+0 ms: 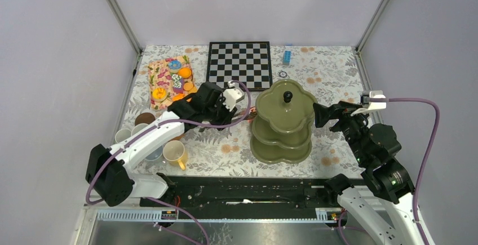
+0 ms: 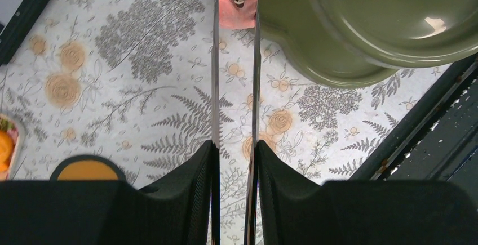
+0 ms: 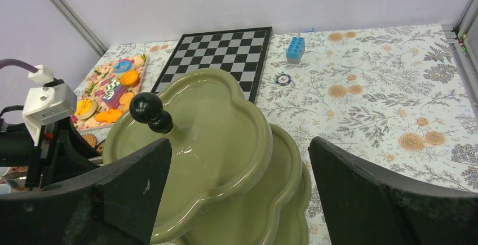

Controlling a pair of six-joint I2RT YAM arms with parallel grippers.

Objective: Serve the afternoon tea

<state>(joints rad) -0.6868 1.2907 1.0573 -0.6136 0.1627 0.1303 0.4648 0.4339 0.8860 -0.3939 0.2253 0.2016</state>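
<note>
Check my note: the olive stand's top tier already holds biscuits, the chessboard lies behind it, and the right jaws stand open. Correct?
No: the stand's top tier is bare, as the right wrist view shows; the biscuits lie on the floral tray. The chessboard does lie behind it, and the right gripper's jaws stand open.

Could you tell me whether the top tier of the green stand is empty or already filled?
Empty: the top tier shows bare green around its black knob in the overhead and right wrist views.
</note>
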